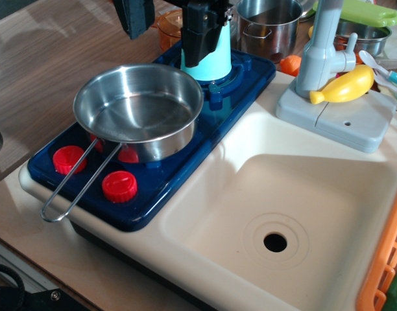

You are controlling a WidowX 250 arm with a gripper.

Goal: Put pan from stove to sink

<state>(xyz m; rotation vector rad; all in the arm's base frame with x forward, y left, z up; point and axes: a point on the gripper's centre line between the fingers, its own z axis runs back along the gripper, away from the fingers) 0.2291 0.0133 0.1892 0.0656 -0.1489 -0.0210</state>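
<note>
The shiny steel pan sits on the front burner of the dark blue stove, slightly tilted. Its long wire loop handle points toward the front left, over the red knobs. My gripper hangs above the pan's far rim at the top of the view. Its two black fingers stand apart with nothing between them, and it does not touch the pan. The cream-white sink lies to the right of the stove, with its drain hole bare.
A teal cup stands on the rear burner behind the pan. A grey faucet with a yellow toy stands behind the sink. A taller steel pot and an orange cup are at the back. An orange basket borders the sink's right.
</note>
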